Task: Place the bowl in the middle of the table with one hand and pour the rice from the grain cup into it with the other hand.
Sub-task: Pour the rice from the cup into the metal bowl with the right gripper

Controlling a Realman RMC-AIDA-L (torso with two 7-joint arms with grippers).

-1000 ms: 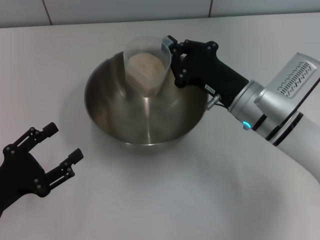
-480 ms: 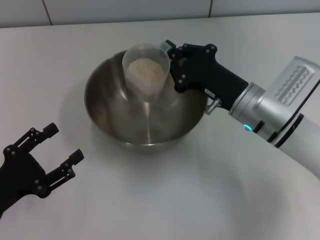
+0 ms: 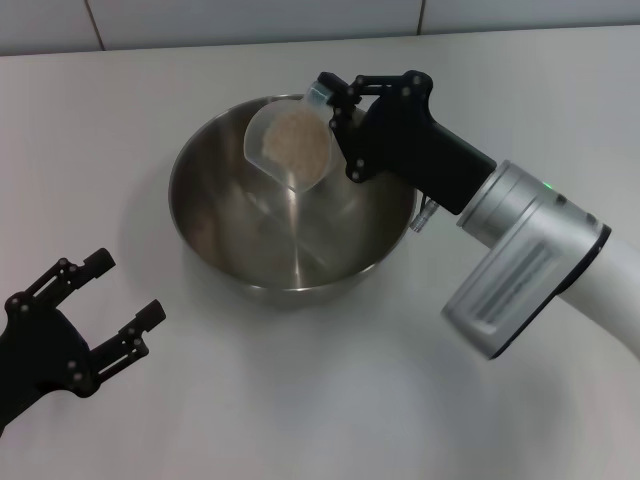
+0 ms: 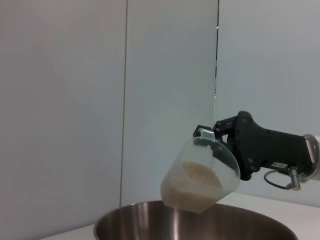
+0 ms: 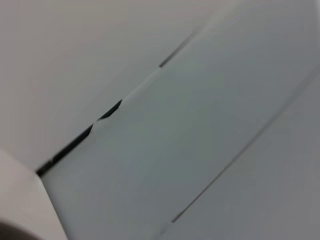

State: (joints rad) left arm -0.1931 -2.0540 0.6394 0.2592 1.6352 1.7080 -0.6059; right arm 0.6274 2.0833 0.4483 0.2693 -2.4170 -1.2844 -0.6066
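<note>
The steel bowl stands on the white table, near its middle. Above the bowl's far side, my right gripper is shut on the clear grain cup, which is tipped towards the bowl's centre. The rice fills the cup's lower part up near the lip. From the left wrist view, the tilted grain cup with rice hangs just over the bowl rim. My left gripper rests open at the near left of the table, apart from the bowl.
A tiled wall runs behind the table's far edge. The right wrist view shows mostly wall panels. My right arm's silver forearm crosses the table's right side.
The right wrist has rolled, tipping the cup further towards the bowl's centre. The rice has slid towards the lip. The left arm has not moved.
</note>
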